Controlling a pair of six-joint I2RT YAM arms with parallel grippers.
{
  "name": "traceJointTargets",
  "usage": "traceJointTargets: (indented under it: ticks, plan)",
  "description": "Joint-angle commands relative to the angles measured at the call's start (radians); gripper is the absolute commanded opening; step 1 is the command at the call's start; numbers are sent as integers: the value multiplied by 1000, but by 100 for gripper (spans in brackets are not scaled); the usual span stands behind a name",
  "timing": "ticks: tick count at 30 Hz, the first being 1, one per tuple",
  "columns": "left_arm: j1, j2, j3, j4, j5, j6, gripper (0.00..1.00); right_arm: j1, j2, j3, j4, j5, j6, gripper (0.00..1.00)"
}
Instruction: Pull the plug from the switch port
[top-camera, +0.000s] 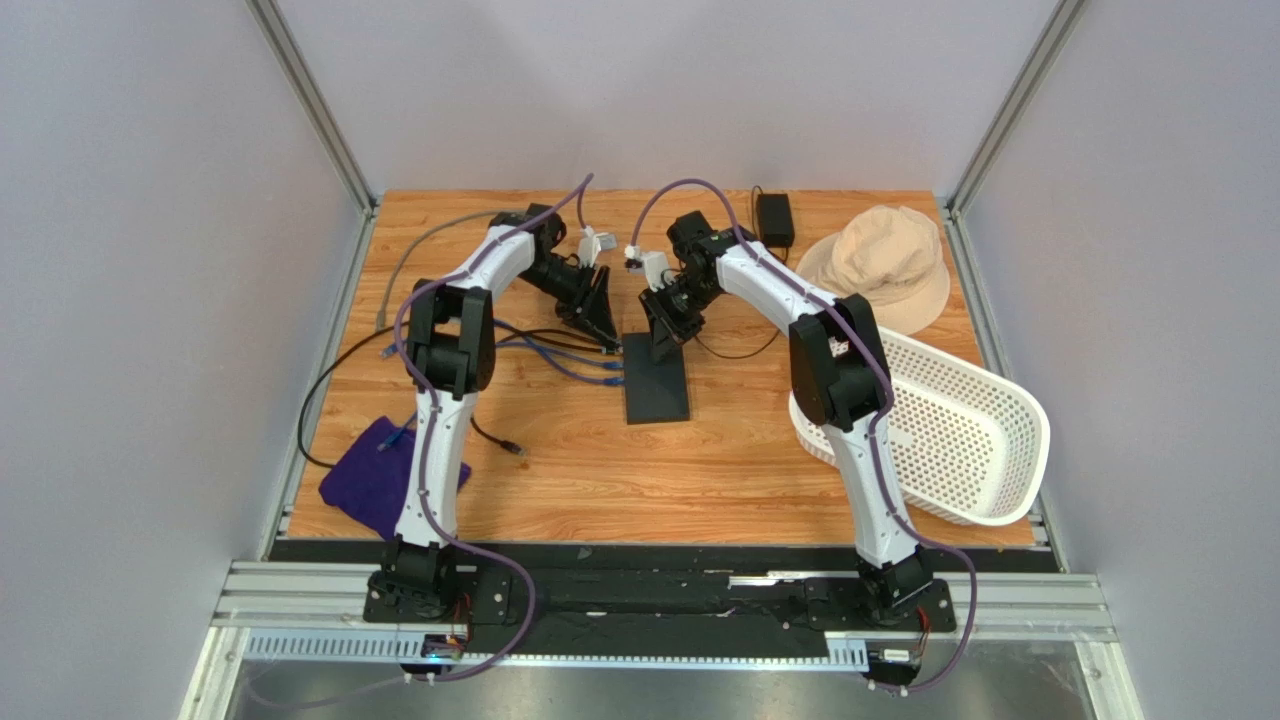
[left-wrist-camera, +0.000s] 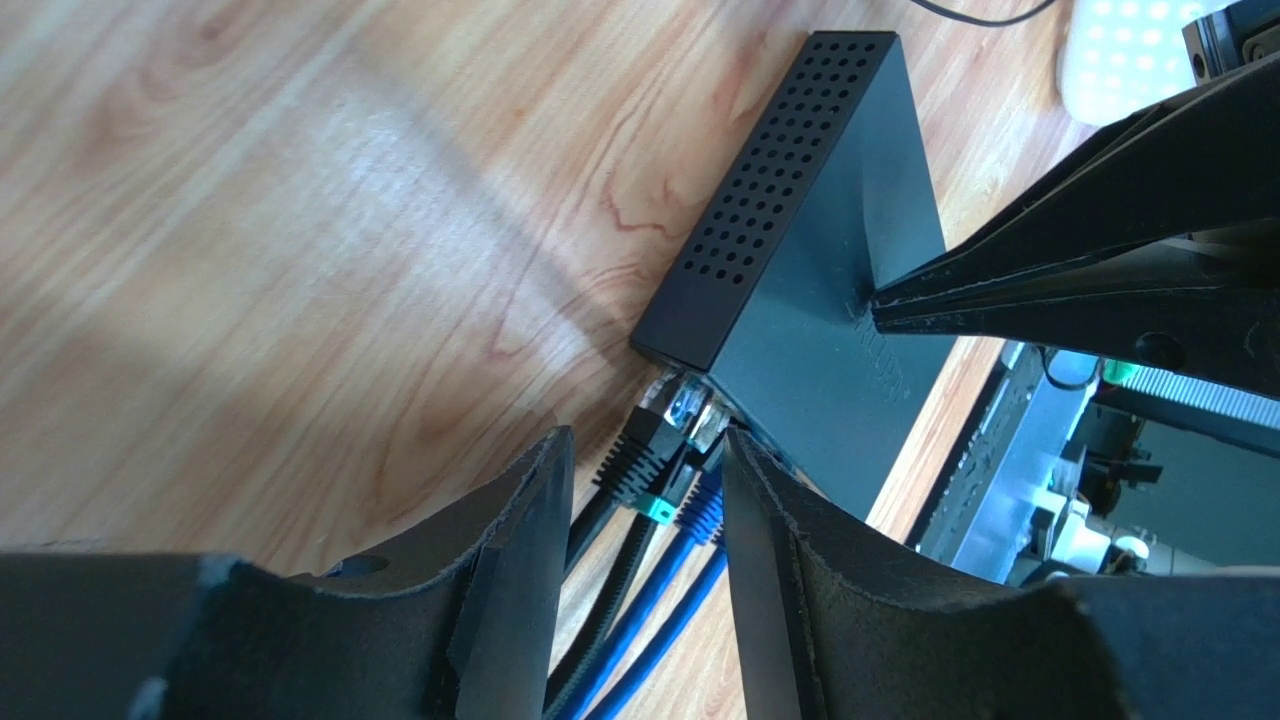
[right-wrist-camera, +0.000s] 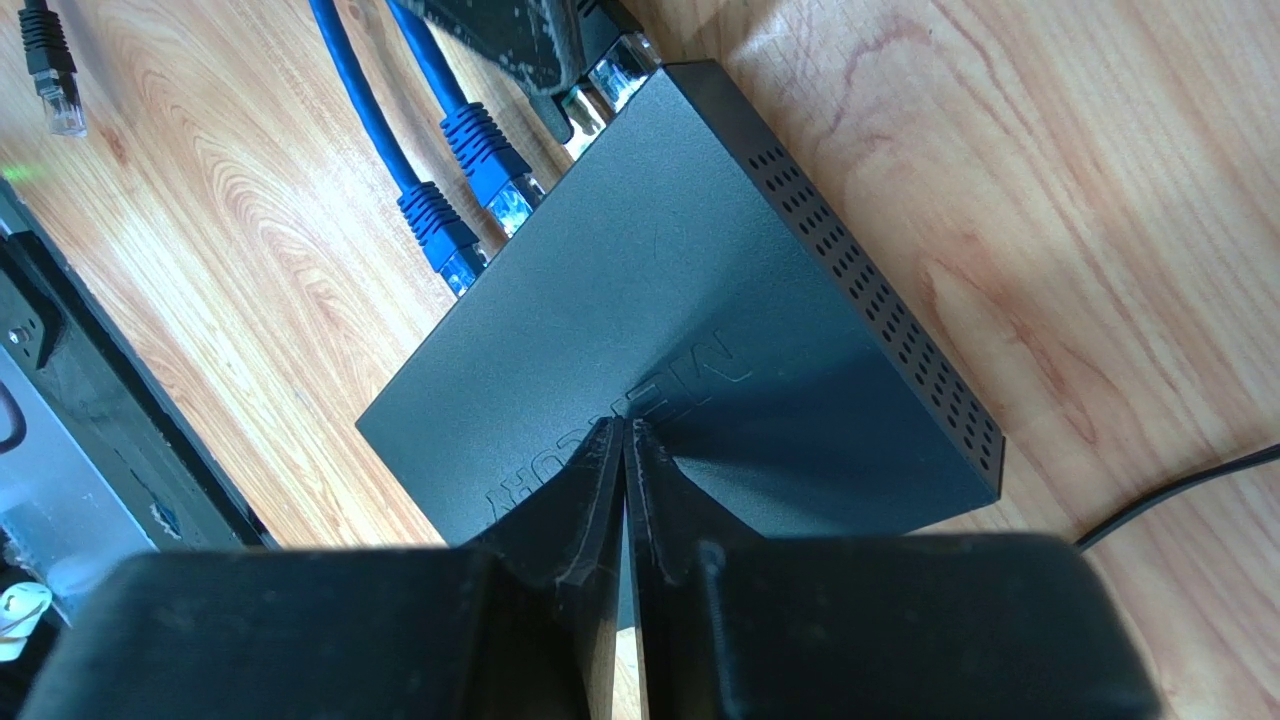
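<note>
The switch (top-camera: 657, 375) is a flat black box on the wooden table, with perforated sides, seen in the left wrist view (left-wrist-camera: 812, 300) and the right wrist view (right-wrist-camera: 676, 270). Two black plugs (left-wrist-camera: 639, 462) and two blue plugs (right-wrist-camera: 443, 233) sit at its socket side. My left gripper (left-wrist-camera: 648, 440) is open, its jaws standing on either side of the black plugs and a blue plug without touching them. My right gripper (right-wrist-camera: 624, 431) is shut and empty, its tips pressed on the switch's top; it also shows in the left wrist view (left-wrist-camera: 887, 300).
A small black power adapter (top-camera: 775, 218) and a beige hat (top-camera: 887, 263) lie at the back right. A white basket (top-camera: 962, 428) is at the right, a purple cloth (top-camera: 368, 473) at the front left. Black and blue cables trail left; a loose plug (right-wrist-camera: 53, 68) lies there.
</note>
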Motion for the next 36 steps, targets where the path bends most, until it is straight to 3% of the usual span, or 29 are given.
traceJointTargets:
  ticks: [1, 23, 26, 36]
  plan:
    - [-16, 15, 33, -19, 11, 38, 50, 0, 39, 19, -5, 18, -26, 11]
    - [-43, 54, 110, -69, 14, 50, 38, 0, 47, 16, -5, 30, -28, 11]
    - [-45, 61, 115, -69, 20, 38, 32, 0, 48, 17, -7, 30, -28, 11]
    - [-52, 66, 109, -54, 48, 0, 0, 0, 51, 19, -7, 34, -28, 11]
